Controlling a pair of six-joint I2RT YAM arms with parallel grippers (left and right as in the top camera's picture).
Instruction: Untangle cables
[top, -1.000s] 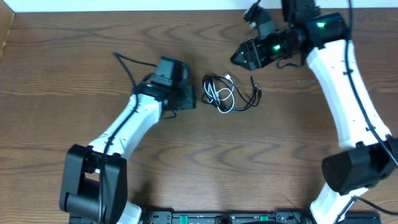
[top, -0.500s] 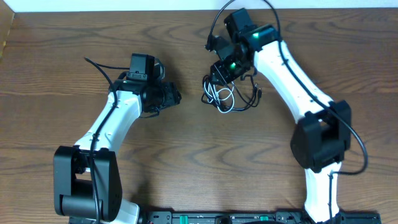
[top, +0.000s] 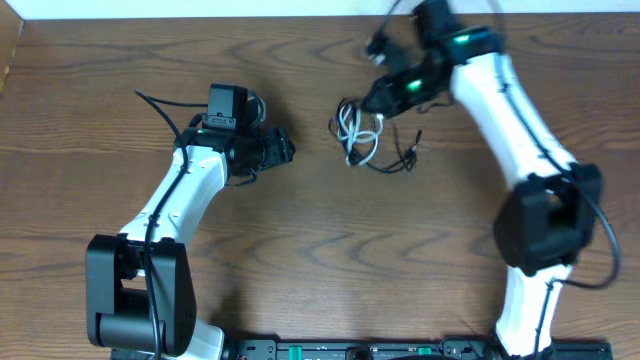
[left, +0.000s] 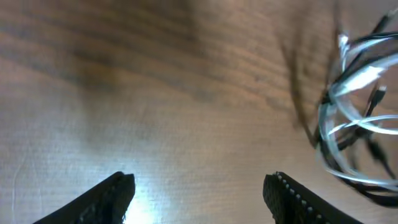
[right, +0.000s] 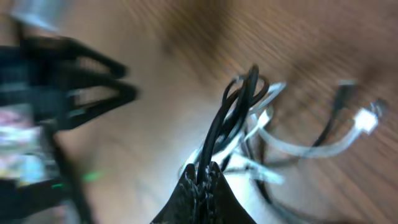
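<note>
The two cables lie tangled in one bundle at the middle back of the table. The white cable (top: 351, 130) is looped on the left of the bundle, and the black cable (top: 398, 165) trails out to the right. My right gripper (top: 366, 103) sits at the bundle's back edge. In the right wrist view the right gripper (right: 206, 172) is shut on strands of the black cable (right: 239, 107), with white cable (right: 297, 147) loops hanging behind. My left gripper (top: 287, 150) is left of the bundle and apart from it. It stands open (left: 199, 186) over bare wood, with the cables (left: 359, 124) off to its right.
The table (top: 330, 250) is brown wood, with a white wall strip along its back edge. A thick black robot wire (top: 165, 105) trails behind the left arm. The left arm (right: 59, 81) shows blurred in the right wrist view.
My right gripper came down on the bundle, shut on the black cable and drew it back and right, stretching the bundle. My left gripper pulled back left earlier and has opened wider.
</note>
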